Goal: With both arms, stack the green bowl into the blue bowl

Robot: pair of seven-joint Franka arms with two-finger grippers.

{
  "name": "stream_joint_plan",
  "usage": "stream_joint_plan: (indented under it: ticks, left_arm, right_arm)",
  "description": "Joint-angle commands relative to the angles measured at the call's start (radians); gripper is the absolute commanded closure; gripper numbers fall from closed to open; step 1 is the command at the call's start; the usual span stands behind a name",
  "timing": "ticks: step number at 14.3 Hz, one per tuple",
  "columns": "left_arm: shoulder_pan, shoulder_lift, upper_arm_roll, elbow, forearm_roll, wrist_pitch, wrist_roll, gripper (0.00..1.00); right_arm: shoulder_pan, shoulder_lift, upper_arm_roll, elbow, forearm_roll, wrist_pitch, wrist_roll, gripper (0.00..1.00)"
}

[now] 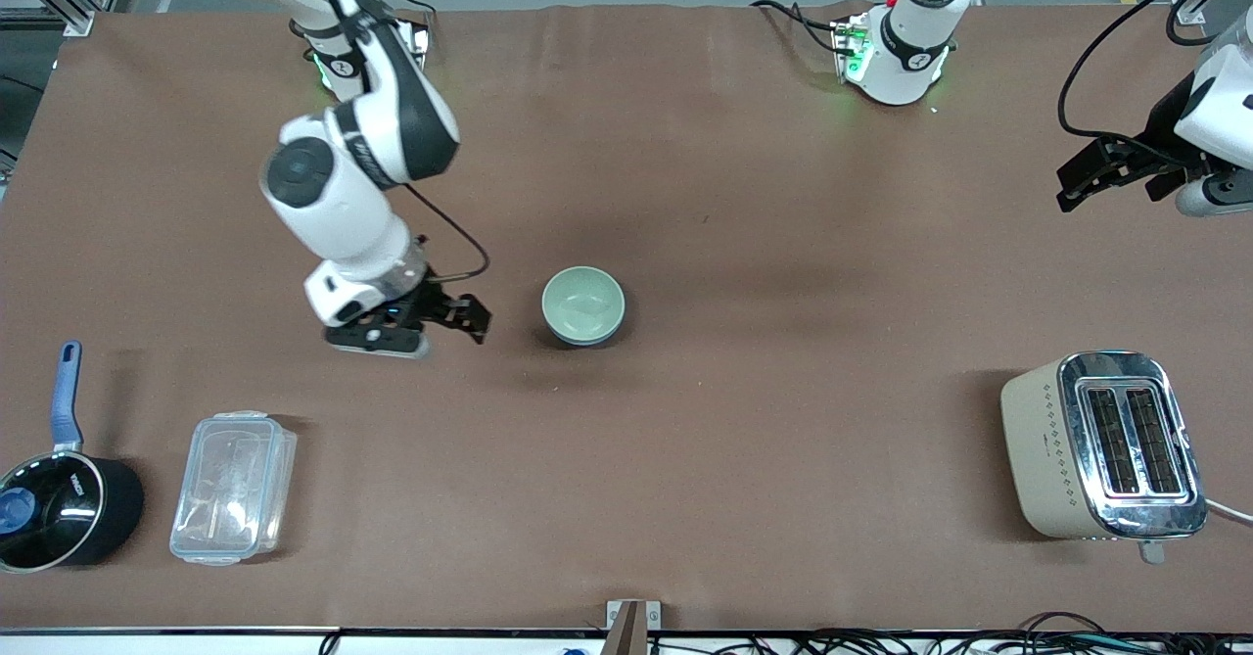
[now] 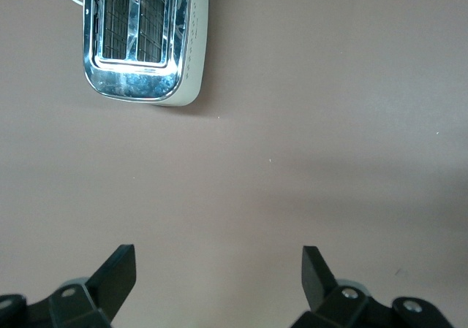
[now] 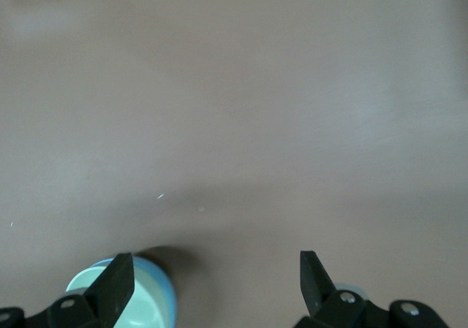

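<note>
The green bowl (image 1: 581,301) sits nested inside the blue bowl (image 1: 591,339) at the middle of the table; only the blue rim and outer wall show beneath it. My right gripper (image 1: 456,315) is open and empty, well above the table, beside the stacked bowls toward the right arm's end and apart from them. In the right wrist view (image 3: 216,264) the green bowl (image 3: 145,312) and the blue rim (image 3: 168,293) show beside one finger. My left gripper (image 1: 1080,181) is open and empty, over bare table at the left arm's end, also in the left wrist view (image 2: 218,259).
A cream and chrome toaster (image 1: 1101,444) stands near the front camera at the left arm's end, also in the left wrist view (image 2: 142,39). A black saucepan with a blue handle (image 1: 59,508) and a clear plastic container (image 1: 233,487) lie at the right arm's end.
</note>
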State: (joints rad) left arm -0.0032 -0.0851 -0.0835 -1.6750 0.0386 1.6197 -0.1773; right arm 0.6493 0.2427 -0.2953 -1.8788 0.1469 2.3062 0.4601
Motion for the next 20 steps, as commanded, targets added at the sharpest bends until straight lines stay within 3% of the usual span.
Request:
stream_joint_plan:
  ticks: [1,4,9,11,13,17,20]
  left_arm:
    - [0.003,-0.018,-0.004,-0.002,-0.019,-0.010,0.024,0.00]
    - [0.003,-0.018,-0.005,-0.002,-0.019,-0.011,0.024,0.00]
    - [0.000,-0.019,-0.007,0.005,-0.019,-0.017,0.024,0.00]
    - [-0.001,-0.019,-0.007,0.005,-0.019,-0.017,0.024,0.00]
    - [-0.001,-0.019,-0.007,0.005,-0.019,-0.023,0.024,0.00]
    - [-0.001,-0.024,-0.013,0.005,-0.019,-0.024,0.024,0.00]
    - [-0.001,-0.025,-0.013,0.005,-0.019,-0.024,0.025,0.00]
  right_arm:
    - [0.001,-0.081,-0.048,-0.020,-0.105,-0.063,0.005,0.00]
    - [0.003,-0.102,-0.083,0.036,-0.159,-0.181,0.006,0.00]
    - [-0.023,-0.126,-0.163,0.185,-0.162,-0.376,-0.087,0.00]
    - [-0.065,-0.138,-0.163,0.239,-0.159,-0.444,-0.144,0.00]
    - [-0.149,-0.141,-0.116,0.277,-0.156,-0.503,-0.208,0.00]
    - [-0.379,-0.198,0.066,0.310,-0.158,-0.579,-0.302,0.00]
    - [-0.469,-0.249,0.120,0.310,-0.159,-0.629,-0.385,0.00]
